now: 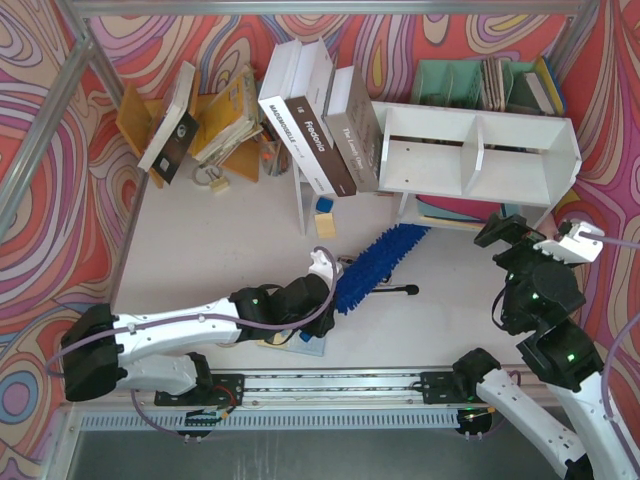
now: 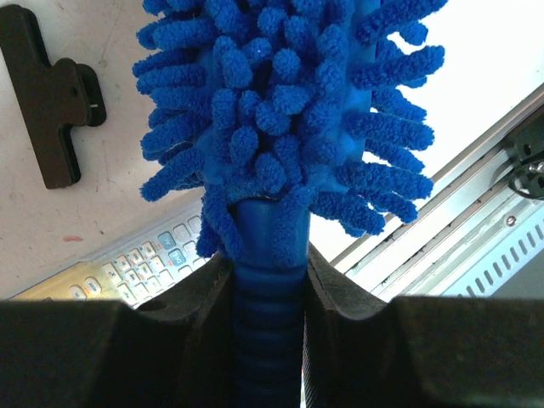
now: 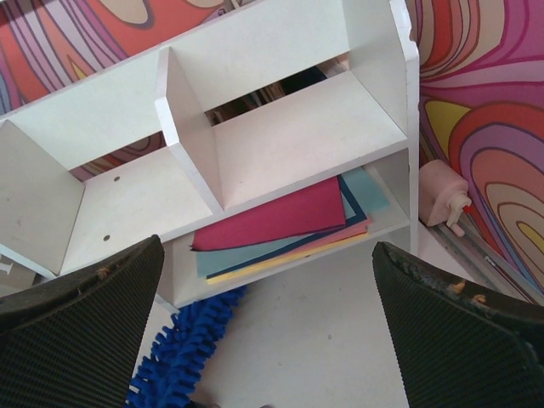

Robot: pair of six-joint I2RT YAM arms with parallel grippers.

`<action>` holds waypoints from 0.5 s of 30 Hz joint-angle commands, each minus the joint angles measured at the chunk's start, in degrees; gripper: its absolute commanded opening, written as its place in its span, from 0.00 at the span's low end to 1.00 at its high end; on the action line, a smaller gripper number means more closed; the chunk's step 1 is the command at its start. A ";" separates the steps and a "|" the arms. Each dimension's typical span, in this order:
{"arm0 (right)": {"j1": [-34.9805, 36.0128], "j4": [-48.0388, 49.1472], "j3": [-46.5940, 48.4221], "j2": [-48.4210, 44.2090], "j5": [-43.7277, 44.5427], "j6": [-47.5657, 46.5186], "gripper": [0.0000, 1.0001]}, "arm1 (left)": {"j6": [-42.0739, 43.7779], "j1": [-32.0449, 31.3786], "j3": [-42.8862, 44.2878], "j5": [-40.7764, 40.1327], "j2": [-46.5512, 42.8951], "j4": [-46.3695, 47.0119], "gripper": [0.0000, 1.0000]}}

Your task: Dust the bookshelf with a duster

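Top external view: the left gripper (image 1: 322,270) is clenched on the slim handle of the duster (image 1: 385,258). The duster's fluffy blue head runs diagonally away from the arm toward the lower left corner of the bookshelf (image 1: 478,150). Its tip is near that corner; whether it touches cannot be told. Left wrist view: both fingers (image 2: 195,314) press the ribbed handle just below the microfibre head, with a black clip (image 2: 51,93) and a calculator (image 2: 144,263) on the table beneath. Right wrist view: the right gripper (image 3: 268,331) is released, fingers spread wide, facing the shelf's right half. Coloured paper sheets (image 3: 280,225) lie stacked in the lower tier. Leaning books (image 1: 320,120) rest against the shelf's left end.
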 commanded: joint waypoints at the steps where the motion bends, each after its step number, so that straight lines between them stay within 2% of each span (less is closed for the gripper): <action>1: 0.18 1.15 2.49 0.37 -0.14 -0.35 0.99 | -5.03 0.97 0.00 -5.84 2.31 -7.18 0.00; 9: 0.10 0.17 2.05 -0.49 -0.06 0.45 0.99 | -6.54 0.97 -0.47 -7.50 1.94 -10.03 0.00; 15: 0.15 -0.12 1.61 -0.86 -0.14 0.96 0.99 | -7.96 0.97 -1.54 -12.47 -3.47 -11.36 0.00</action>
